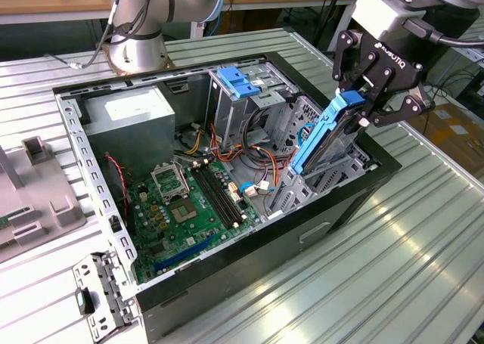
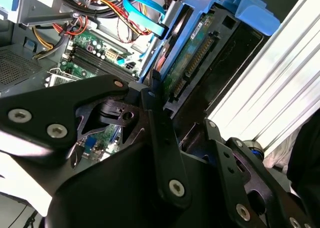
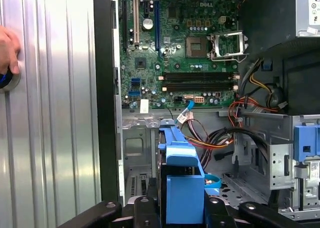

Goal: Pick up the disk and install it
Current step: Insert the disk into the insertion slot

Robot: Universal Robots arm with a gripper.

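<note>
White lettering on the gripper point(image 1: 370, 111) body, just above its fingers point(image 1: 414, 104). Well away from them, the power supply's white sticker point(image 1: 128, 106) is unreadable.

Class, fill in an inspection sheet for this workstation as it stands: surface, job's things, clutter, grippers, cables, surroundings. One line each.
Surface: ribbed metal table, carrying an open computer case lying on its side.
Job's things: the disk, in blue rails, tilted, its lower end reaching into the case at the exterior view's right.
Clutter: grey plastic part and metal bracket on the table beside the case.
Grippers: gripper shut on the disk's upper end.
Cables: loose orange, yellow and black wiring inside the case.
Surroundings: arm base behind the case; a hand at the table.
</note>
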